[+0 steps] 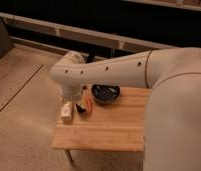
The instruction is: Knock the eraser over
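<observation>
Operator, at inspection your gripper (74, 99) hung at the end of the arm (109, 72), left of the bowl (105, 93) and well above the table (109, 131). Whether it was spread or closed could not be told, because the wrist housing covered it. You were to assume neither.

The eraser (87, 105) stood just left of the bowl, off its front-left rim. It appeared to be on edge and slightly tilted, orange toward the bowl and black on the side away from it. It sat between the bowl and the cream-white bottle-like object (67, 112), which lay further left of the bowl, near the table's edge. The gripper was well above the eraser's height, on the side away from the bowl. There was no contact.

Handling, as a judgement: the eraser looked small, light and stiff, not fragile. A rubbery base would probably grip the wood rather than slide, so a low push risked dragging it. You needed no grasp. The sound point of contact was the upper part of a broad face, pushed across the thin dimension.

Risk noted: a topple toward the bowl could have ended with the block propped on the rim, not flat, and a wide sweep could have struck the cream-white bottle-like object
</observation>
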`<state>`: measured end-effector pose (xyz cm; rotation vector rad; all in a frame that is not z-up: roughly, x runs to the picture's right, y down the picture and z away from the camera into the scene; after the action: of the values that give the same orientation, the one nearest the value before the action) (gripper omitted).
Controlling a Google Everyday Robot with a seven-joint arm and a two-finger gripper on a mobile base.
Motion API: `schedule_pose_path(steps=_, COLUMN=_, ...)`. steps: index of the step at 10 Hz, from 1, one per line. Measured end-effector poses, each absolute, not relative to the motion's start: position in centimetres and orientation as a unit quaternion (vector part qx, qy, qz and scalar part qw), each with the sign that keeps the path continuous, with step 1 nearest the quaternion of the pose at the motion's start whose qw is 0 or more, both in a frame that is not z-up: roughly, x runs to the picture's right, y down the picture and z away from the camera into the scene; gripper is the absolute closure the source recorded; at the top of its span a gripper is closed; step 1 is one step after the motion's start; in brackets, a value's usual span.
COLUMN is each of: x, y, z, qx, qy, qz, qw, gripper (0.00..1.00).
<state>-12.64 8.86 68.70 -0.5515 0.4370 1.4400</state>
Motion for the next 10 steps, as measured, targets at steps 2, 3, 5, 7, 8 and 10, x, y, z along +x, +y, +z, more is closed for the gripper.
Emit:
schedule_pose_path(steps=2, x=-12.6, y=10.3, z=66.9, qx=-0.271, qy=0.206, qz=0.553, qw=0.76, gripper=0.35)
schedule_pose_path(steps=3, x=-12.6, y=10.8, z=66.2, qx=-0.281, qy=0.207, qz=0.518, qw=0.781, gripper=0.35)
schedule_pose_path(steps=5, x=-12.5, y=11.6, z=65.0, qx=-0.302, qy=0.208, qz=0.442, qw=0.819, gripper=0.35)
schedule_pose_path(steps=7, x=-12.4, y=12.4, z=63.4, qx=-0.325, qy=0.208, qz=0.334, qw=0.86, gripper=0.35)
schedule_pose_path(steps=8, x=-12.4, y=12.5, z=62.9, qx=-0.333, qy=0.206, qz=0.291, qw=0.873, gripper=0.35)
schedule_pose_path(steps=10, x=-12.5, y=12.6, z=61.7, qx=-0.346, qy=0.2, qz=0.191, qw=0.896, gripper=0.35)
